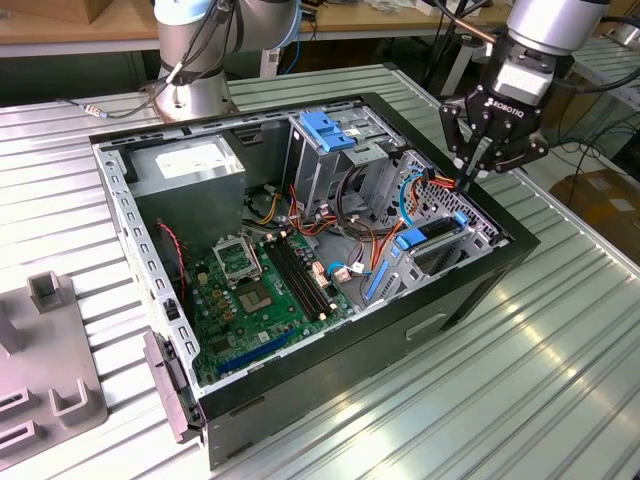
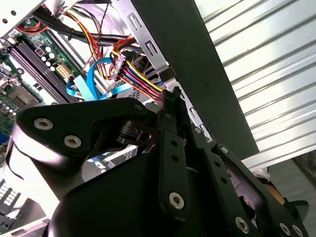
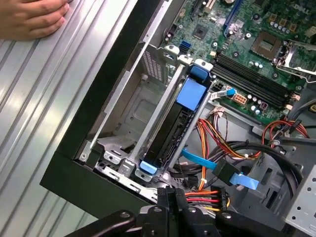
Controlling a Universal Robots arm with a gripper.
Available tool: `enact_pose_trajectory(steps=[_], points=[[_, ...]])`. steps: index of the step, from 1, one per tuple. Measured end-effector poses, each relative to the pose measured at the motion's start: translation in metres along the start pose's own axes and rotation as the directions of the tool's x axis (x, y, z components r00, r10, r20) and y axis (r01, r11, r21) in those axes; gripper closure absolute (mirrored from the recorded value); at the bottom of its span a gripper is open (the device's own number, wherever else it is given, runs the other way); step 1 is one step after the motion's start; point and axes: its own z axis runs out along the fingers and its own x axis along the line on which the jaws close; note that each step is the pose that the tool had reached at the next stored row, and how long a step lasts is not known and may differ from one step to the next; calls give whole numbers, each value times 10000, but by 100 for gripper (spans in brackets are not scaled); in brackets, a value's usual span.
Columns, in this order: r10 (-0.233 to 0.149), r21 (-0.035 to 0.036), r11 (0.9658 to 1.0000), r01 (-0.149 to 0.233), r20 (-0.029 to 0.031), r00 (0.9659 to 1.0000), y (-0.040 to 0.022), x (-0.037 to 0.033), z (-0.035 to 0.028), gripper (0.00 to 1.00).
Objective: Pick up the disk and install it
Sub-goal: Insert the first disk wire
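The disk (image 1: 437,232) lies in its bay at the corner of the open computer case (image 1: 330,375) nearest the exterior view's right, a dark slab between bright blue carrier rails. In the first wrist view the disk (image 3: 170,131) carries a blue tab at each end. My gripper (image 1: 468,172) hovers just above that corner, fingers drawn together to a point. In both wrist views the fingertips (image 3: 170,195) (image 2: 170,96) pinch the end of a bundle of red, yellow, orange and black power wires (image 3: 202,198), close beside the disk.
A hand (image 3: 29,19) rests on the ribbed table beside the case. Inside the case are the motherboard (image 1: 255,290), a grey power supply (image 1: 185,165), a metal cage with a blue bracket (image 1: 325,130) and a blue data cable (image 3: 232,175). A grey fixture (image 1: 40,350) stands at the exterior view's left.
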Motion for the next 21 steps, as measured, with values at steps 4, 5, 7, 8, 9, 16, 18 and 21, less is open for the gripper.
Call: enact_pose_trajectory(steps=[4, 5, 7, 8, 9, 16, 18, 21], points=[[350, -23, 9994, -350, 15, 9994, 2, -1, 7, 83], [452, -31, 9990, -452, 19, 9990, 2, -2, 10, 83], [654, -45, 9978, -654, 26, 9979, 4, -3, 14, 83], [760, -52, 9971, -760, 29, 9971, 4, -3, 15, 83], [872, -60, 9962, -871, 33, 9962, 5, -4, 16, 83], [1184, -81, 9929, -1184, 48, 9930, 94, -56, 21, 83], [1481, -101, 9889, -1481, 60, 9889, 96, -58, 31, 83], [2165, -151, 9762, -2163, 84, 9763, 95, -59, 51, 83]])
